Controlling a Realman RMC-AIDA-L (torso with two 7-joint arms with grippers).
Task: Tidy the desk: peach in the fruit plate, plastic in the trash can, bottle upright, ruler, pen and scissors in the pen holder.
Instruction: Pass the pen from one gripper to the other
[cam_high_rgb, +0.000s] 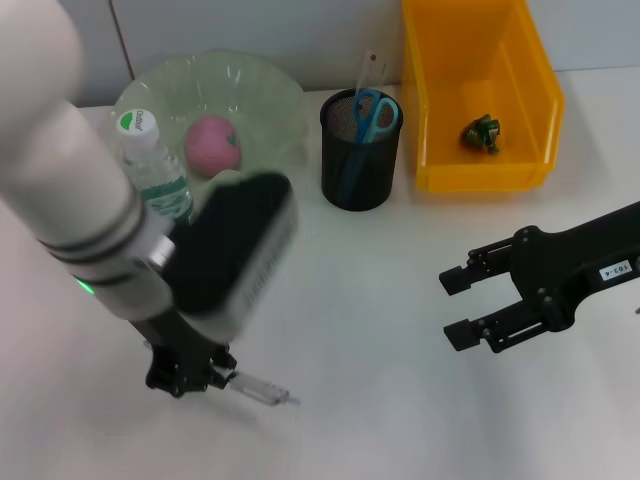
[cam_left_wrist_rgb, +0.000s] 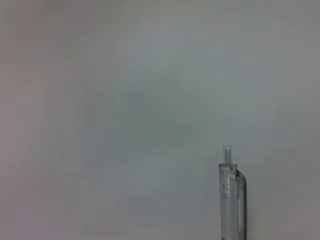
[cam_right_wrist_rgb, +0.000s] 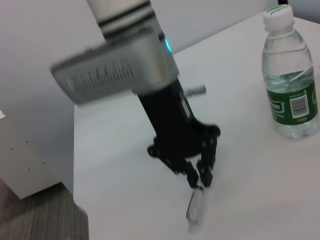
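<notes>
My left end effector is down at the counter, fingers pinched on one end of the clear pen. Held so near its tip, the pen could swing or slip out as I lift toward the pen holder. My right end effector hovers apart, idle

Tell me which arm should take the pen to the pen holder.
Left. The left gripper is already down at the pen on the desk. The right gripper hangs open, apart from it. The pen holder stands between them.
</notes>
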